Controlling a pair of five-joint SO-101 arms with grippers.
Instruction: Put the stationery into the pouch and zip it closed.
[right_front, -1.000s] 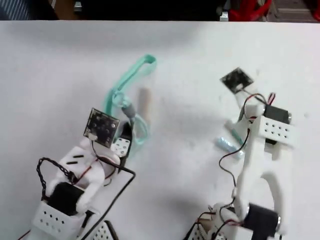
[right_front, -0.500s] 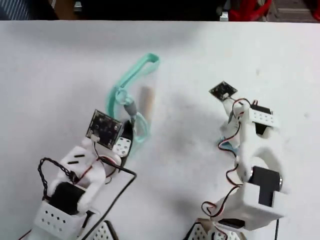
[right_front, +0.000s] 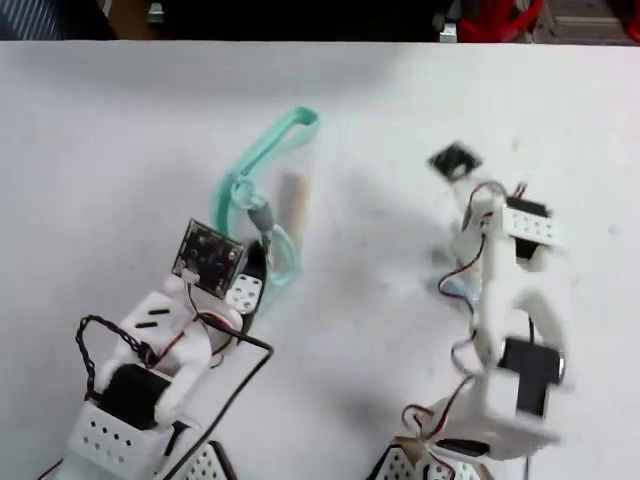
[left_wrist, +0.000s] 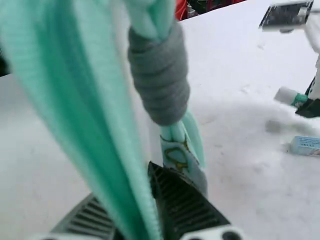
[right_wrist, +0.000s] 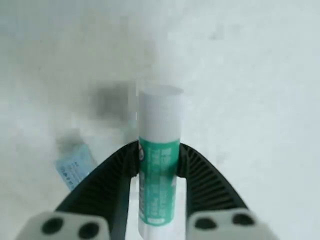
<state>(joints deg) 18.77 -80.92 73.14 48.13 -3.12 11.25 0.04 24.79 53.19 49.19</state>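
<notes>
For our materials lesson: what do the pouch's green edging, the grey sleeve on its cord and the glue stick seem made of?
The green edging: woven fabric tape, matte; fine ribbing shows. The grey sleeve: soft and matte, perhaps textile or rubber; unclear. The glue stick: smooth plastic tube, slight sheen, white cap, green label.
</notes>
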